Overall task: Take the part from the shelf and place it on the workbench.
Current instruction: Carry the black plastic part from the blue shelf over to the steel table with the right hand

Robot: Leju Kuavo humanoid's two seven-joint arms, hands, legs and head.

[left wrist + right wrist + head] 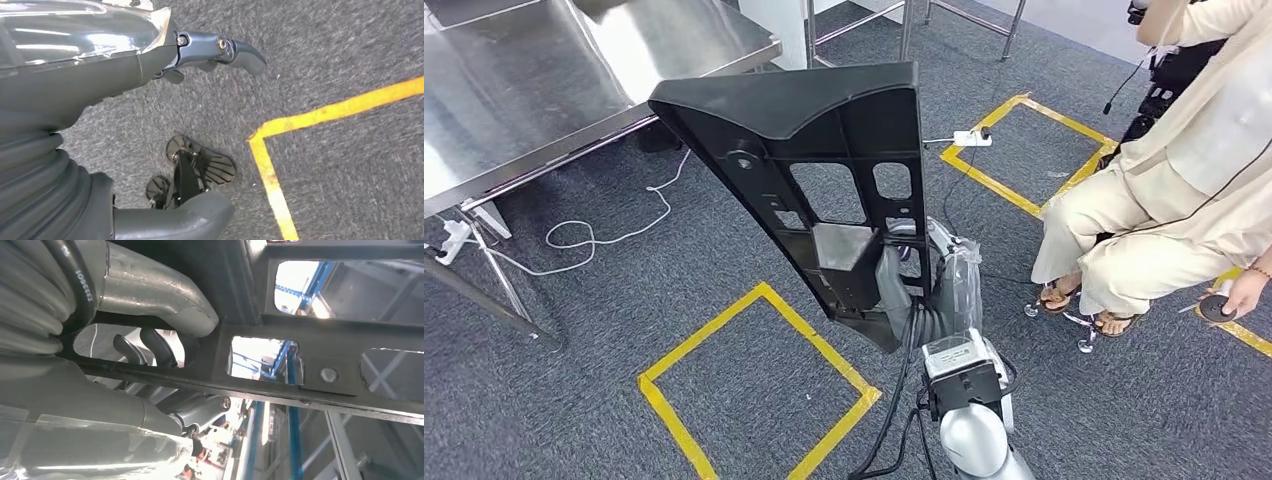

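Observation:
The part [824,130] is a large black plastic panel with ribs and several cut-out windows, held upright and tilted in front of me above the carpet. My right hand [914,290] grips its lower edge. In the right wrist view the thumb [165,305] lies across the part's frame [310,340] and dark fingers [150,347] curl through an opening. The steel workbench [544,90] stands at the far left, apart from the part. My left hand [100,75] hangs over the grey carpet with its fingers apart and nothing in it.
A person [1164,190] sits on a stool at the right, close to the part. Yellow tape squares [754,390] mark the carpet. A white cable [594,235] and a power strip [972,138] lie on the floor. The workbench's legs [494,300] slant down at left.

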